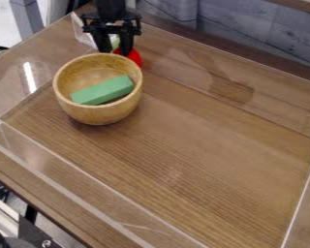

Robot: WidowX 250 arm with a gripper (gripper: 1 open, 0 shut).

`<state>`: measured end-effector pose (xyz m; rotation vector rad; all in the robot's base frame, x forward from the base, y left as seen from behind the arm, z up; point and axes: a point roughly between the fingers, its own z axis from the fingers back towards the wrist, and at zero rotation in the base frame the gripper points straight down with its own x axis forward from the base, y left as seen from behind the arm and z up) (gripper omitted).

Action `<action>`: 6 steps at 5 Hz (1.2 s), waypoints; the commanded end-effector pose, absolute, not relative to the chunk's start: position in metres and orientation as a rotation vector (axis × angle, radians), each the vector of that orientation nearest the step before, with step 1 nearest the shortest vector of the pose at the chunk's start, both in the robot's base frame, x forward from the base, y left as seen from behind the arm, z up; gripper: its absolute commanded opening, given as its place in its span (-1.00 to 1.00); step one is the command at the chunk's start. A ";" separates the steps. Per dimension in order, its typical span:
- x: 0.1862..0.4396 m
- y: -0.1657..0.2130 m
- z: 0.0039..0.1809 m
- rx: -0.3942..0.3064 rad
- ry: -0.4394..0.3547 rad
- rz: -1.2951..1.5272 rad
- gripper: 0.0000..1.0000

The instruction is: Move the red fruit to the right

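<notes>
The table (209, 145) is brown wood with a fine straight grain and a soft sheen. Clear, glossy plastic walls (15, 68) ring it, catching reflections. The bowl (98, 108) is pale, smooth turned wood, matt. Inside, the green block (102, 92) looks matt and smooth. The red fruit (135, 58) looks like glossy plastic. The gripper (115, 41) is matt black.
</notes>
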<state>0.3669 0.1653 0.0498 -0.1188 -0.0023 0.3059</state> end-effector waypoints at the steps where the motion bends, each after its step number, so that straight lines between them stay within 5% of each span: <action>1: 0.372 0.161 0.061 -0.115 -0.033 0.287 -1.00; 2: 0.371 0.162 0.062 -0.120 -0.037 0.290 -1.00; 3: 0.371 0.161 0.063 -0.130 -0.039 0.291 1.00; 4: 0.370 0.160 0.065 -0.142 -0.039 0.292 1.00; 5: 0.370 0.160 0.064 -0.142 -0.040 0.293 -1.00; 6: 0.370 0.161 0.062 -0.141 -0.041 0.294 -1.00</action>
